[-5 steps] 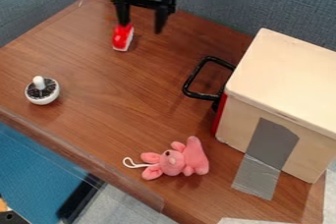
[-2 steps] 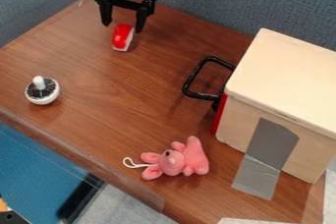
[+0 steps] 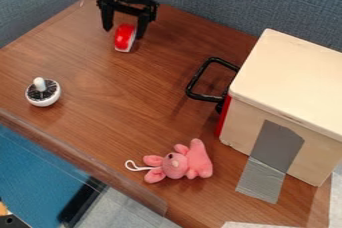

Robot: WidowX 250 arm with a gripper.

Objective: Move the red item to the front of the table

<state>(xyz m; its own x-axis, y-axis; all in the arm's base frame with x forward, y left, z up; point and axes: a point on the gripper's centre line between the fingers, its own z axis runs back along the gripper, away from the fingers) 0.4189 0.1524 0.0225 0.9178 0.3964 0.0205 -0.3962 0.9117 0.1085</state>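
White-lidded round pot [image 3: 43, 92], left. Gripper [image 3: 123, 32], fingers parted, unclenched, at the red item [image 3: 124, 38], on the surface's [image 3: 120, 87] far side; stage: grasp, seemingly pending. Next required: straddle, close, lift, carry frontward. Pink plush [image 3: 179, 164], farther right.

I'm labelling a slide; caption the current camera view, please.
Open black gripper over a red-and-white item at the table's far end, pink plush toy nearer.

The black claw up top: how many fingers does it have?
2: one finger left of the red item in the picture, the other finger at its right side.
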